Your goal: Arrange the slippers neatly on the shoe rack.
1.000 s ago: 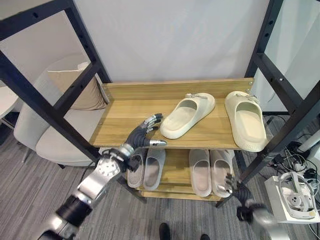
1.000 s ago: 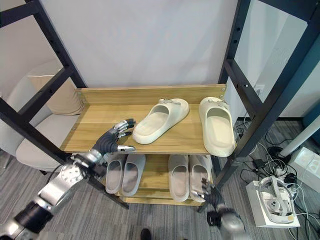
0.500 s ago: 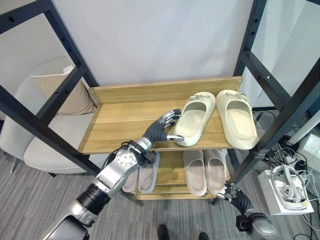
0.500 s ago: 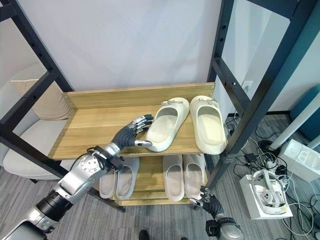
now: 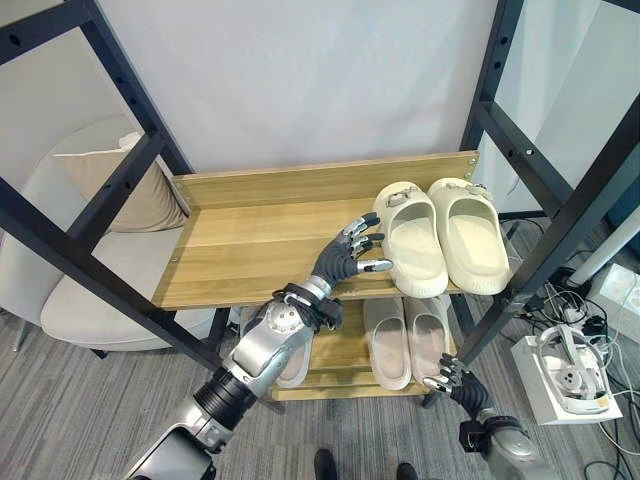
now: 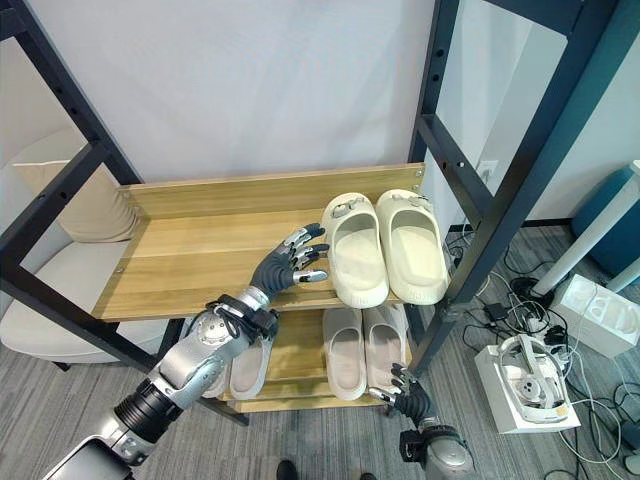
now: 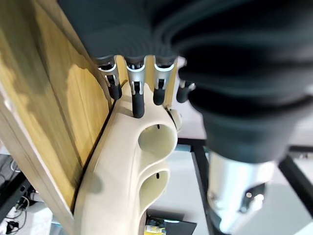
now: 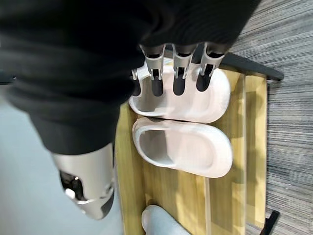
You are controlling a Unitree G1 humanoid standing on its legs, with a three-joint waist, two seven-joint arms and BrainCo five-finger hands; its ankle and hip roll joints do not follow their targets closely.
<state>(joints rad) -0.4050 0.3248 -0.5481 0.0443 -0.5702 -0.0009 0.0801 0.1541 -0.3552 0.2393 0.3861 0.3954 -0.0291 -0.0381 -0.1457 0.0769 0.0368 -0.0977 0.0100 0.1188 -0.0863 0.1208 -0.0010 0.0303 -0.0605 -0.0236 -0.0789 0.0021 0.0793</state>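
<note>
Nearby, cushioned chair (image 5: 90, 290), lower-shelf slippers (image 5: 405, 335), floor cables (image 5: 590, 310)

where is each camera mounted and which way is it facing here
Left eye view: on the head, looking down at the shoe rack; left hand by the cream slippers.
Right eye view: beside it, same scene; right hand low by the floor.
Left wrist view: along straight fingers touching a cream slipper.
Right wrist view: toward the lower-shelf slippers.
Both eyes share everything.

Indoor lab or office space, grey carpet (image 5: 60, 400), wooden shoe rack (image 5: 260, 240), cushioned chair (image 5: 80, 290), floor cables (image 6: 520, 310)
</note>
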